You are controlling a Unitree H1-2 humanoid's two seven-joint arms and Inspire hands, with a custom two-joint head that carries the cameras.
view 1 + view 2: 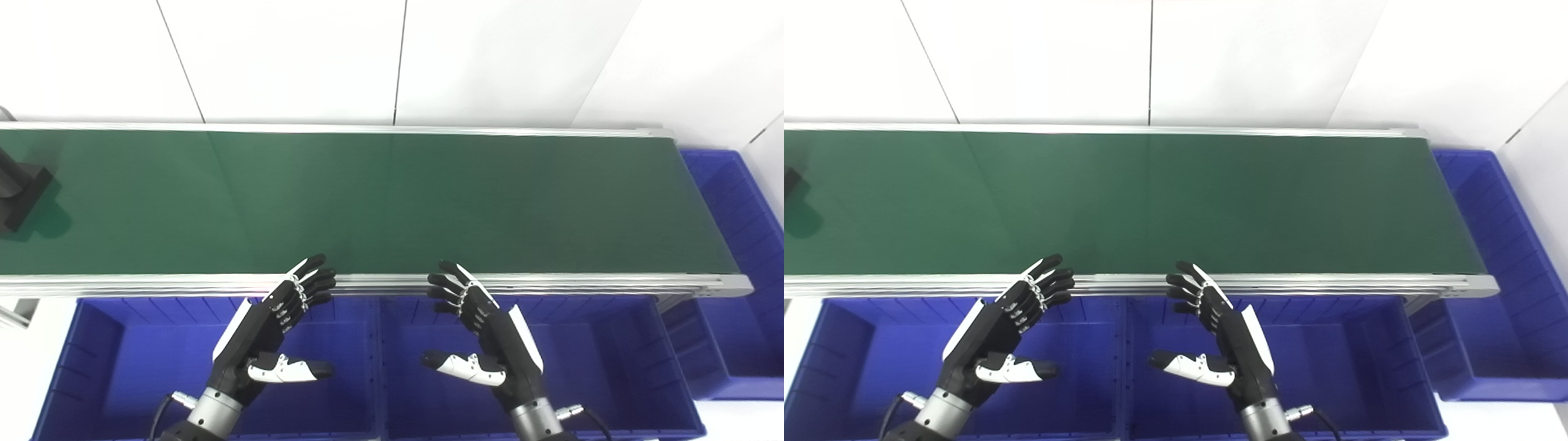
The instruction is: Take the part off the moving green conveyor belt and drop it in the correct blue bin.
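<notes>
So here we've got the green conveyor belt (392, 202) running left to right across the whole view, with shiny metal rails along both long edges. The part (21, 190) is way over at the far left of the belt, a dark blocky thing. In the left eye view it's cut off by the frame edge, so we only see a chunk of it plus its shadow on the green. In the right eye view barely a sliver shows at the edge, so we honestly can't make out its shape.

Our left robot hand (269, 334) is open, fingers spread and holding nothing, fingertips up near the belt's near rail, thumb pointing inward. Our right robot hand (484, 334) mirrors it: also open and holding nothing, thumb pointing back toward the left one. Both hang over the bins, well apart from the part.

Below the near rail sit two blue bins side by side: the left blue bin (92, 367) and the middle blue bin (612, 355), touching along a shared wall between the hands. Their near edges are cut off at the bottom of the frame. A third blue bin (735, 245) sits past the belt's right end, partly hidden behind the rail corner and clipped by the right edge.
</notes>
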